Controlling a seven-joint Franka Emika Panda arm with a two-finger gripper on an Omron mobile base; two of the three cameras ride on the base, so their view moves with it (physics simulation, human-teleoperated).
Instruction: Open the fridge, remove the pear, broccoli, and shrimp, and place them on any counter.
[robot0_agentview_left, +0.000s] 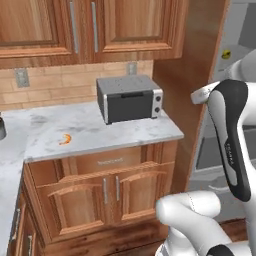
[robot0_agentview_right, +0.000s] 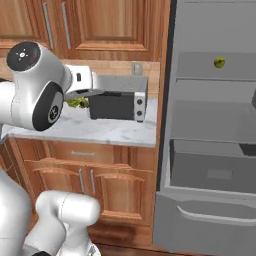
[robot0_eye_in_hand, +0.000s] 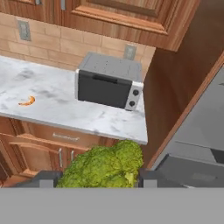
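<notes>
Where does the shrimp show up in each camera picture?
Left base view: shrimp on the counter, lower left of the toaster oven.
Right base view: I cannot find it.
Hand view: shrimp at left, on the counter.
Shared landmark: the toaster oven.

**Broccoli between the finger tips, over the counter edge**

Broccoli (robot0_eye_in_hand: 103, 168) at bottom centre, clamped between the gripper's (robot0_eye_in_hand: 94, 178) two dark tips. Marble counter (robot0_eye_in_hand: 70, 111) spans the left and centre. Shrimp (robot0_eye_in_hand: 27, 102) lies on it at far left. Toaster oven (robot0_eye_in_hand: 109, 82) at centre, against the tiled wall. Open fridge (robot0_eye_in_hand: 197, 144) interior at lower right.
</notes>
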